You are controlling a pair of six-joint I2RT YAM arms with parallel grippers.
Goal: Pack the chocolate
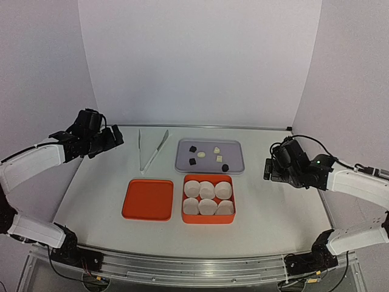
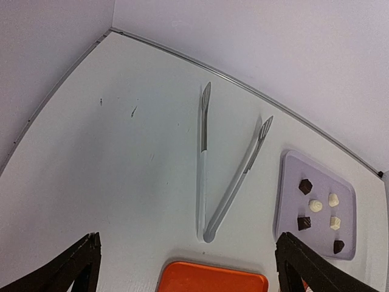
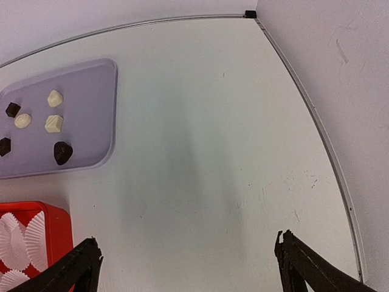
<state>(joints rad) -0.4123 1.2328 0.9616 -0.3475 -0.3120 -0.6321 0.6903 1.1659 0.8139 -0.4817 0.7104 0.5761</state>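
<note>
A: From above, the left pincer [image 1: 115,139] is hanging wide open, gripping nothing, and the right pincer [image 1: 268,169] is doing likewise. Six tiny chocolate lumps [image 1: 201,155], three dark brown and three cream-white, are lying on a flat lavender plastic tray [image 1: 234,149] between the pincers, nearer the right one.

B: A rectangular orange plastic box [image 1: 208,220] of pleated white paper cups [image 1: 207,188] is sitting just beside that tray, a flat orange lid [image 1: 148,199] lying alongside, toward the left pincer.

A: The left wrist camera is showing spread black fingers [image 2: 67,274], with long pale silvery tongs [image 2: 201,170] lying straight ahead, hinge end nearest.

B: So that arm is likely going for the tongs first. It is best coming down squarely over both legs, partway from the hinge, so squeezing is closing the tips evenly.

A: The right wrist camera is showing spread fingers [image 3: 304,267] too, the tray lying ahead and left, the box corner close by one finger.
</note>
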